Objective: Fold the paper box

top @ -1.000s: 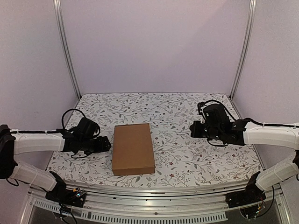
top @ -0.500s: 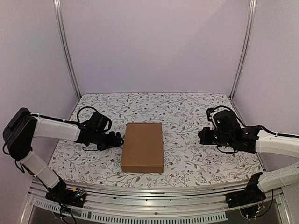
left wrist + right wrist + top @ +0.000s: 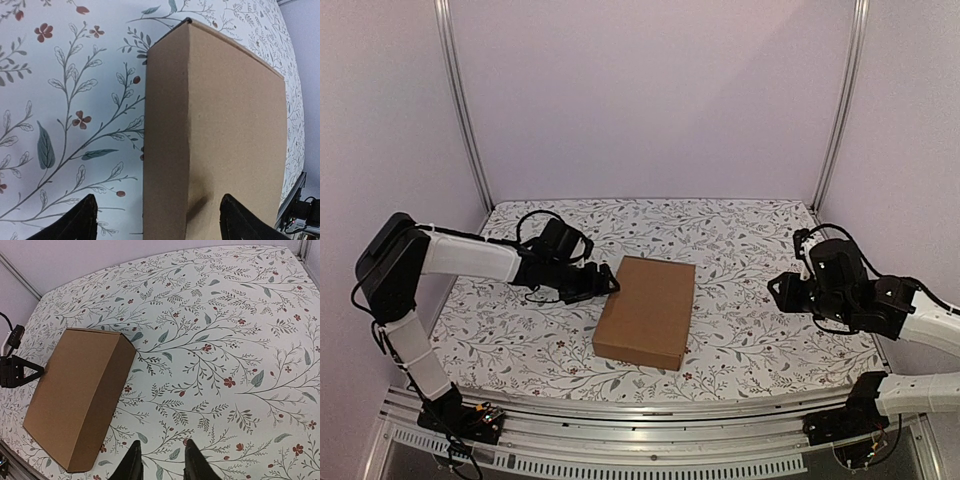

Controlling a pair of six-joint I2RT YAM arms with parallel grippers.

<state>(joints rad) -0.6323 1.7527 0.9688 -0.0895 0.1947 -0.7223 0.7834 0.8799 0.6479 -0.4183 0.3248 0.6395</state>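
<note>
Standing at the left side of the paper box, the left claw has its jaws spread wide, one finger on either side of the box's left edge; whether they touch the cardboard cannot be told. The box itself, closed into a plain brown shallow block, lies flat and slightly askew on the floral counter. Well to the right of the box, the right claw hangs clear of it, fingers only narrowly parted and nothing between them.
</note>
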